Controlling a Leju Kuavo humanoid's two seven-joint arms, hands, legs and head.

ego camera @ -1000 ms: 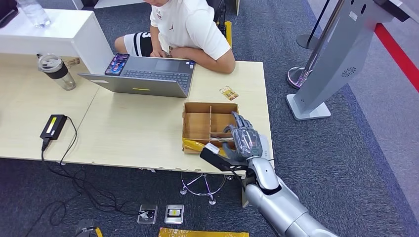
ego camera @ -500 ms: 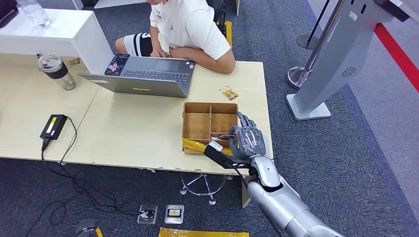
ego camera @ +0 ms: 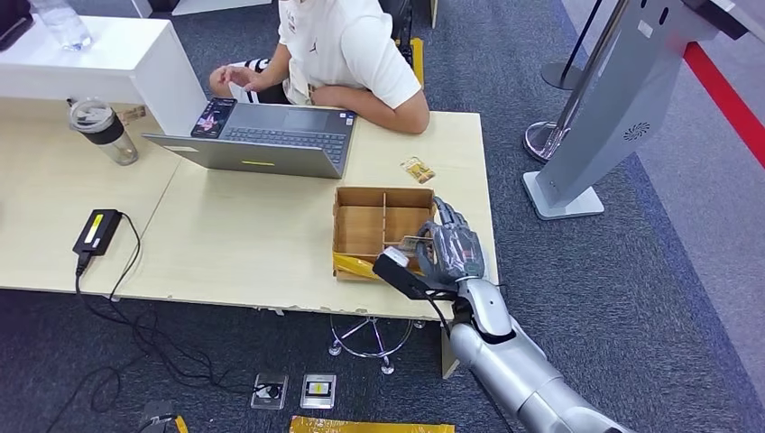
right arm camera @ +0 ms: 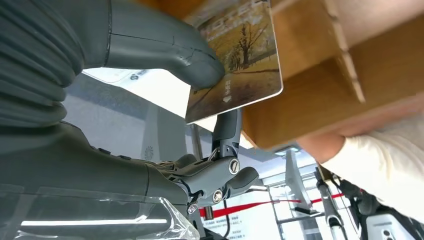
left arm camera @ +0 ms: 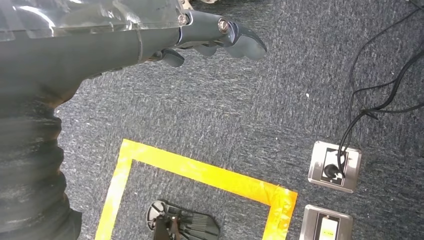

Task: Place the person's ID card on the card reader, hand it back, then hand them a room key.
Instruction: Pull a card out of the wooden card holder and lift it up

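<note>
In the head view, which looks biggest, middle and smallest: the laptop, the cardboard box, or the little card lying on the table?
1. laptop
2. cardboard box
3. little card

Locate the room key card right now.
The room key card is pinched by the right hand, over the near right compartment of the cardboard box at the table's right end, in both head and right wrist views.

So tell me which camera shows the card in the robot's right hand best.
The right wrist view: the card is large there, its tree picture clear, pinched by the right hand. The head view shows just a sliver of it at the box. The left wrist view looks at the floor.
</note>
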